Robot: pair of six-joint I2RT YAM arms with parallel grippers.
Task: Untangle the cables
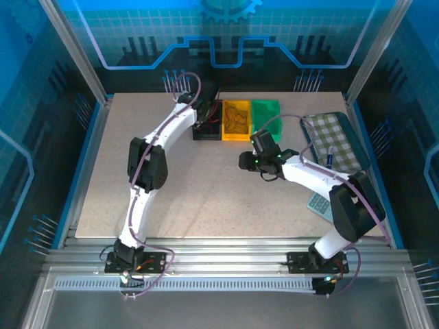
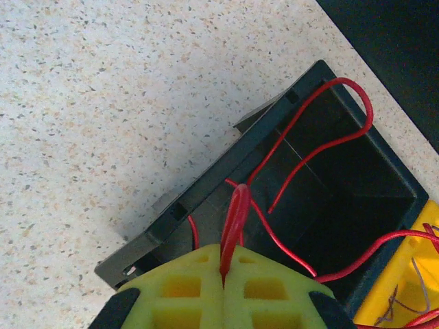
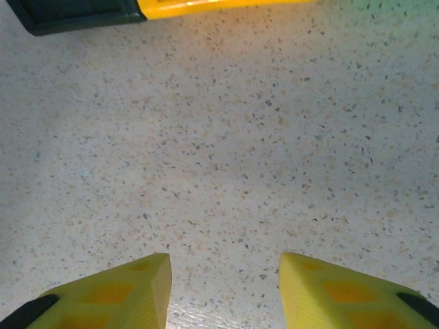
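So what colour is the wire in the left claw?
The wire is red; left wrist view.

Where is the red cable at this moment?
In the left wrist view, the red cable is pinched in the shut left gripper and loops over the black bin, beside the yellow bin.

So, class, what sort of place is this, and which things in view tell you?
Probably a robotics lab test cell: a left arm and right arm bolted to an aluminium rail, a speckled table walled by blue see-through panels, plus a black bin, yellow bin and green bin.
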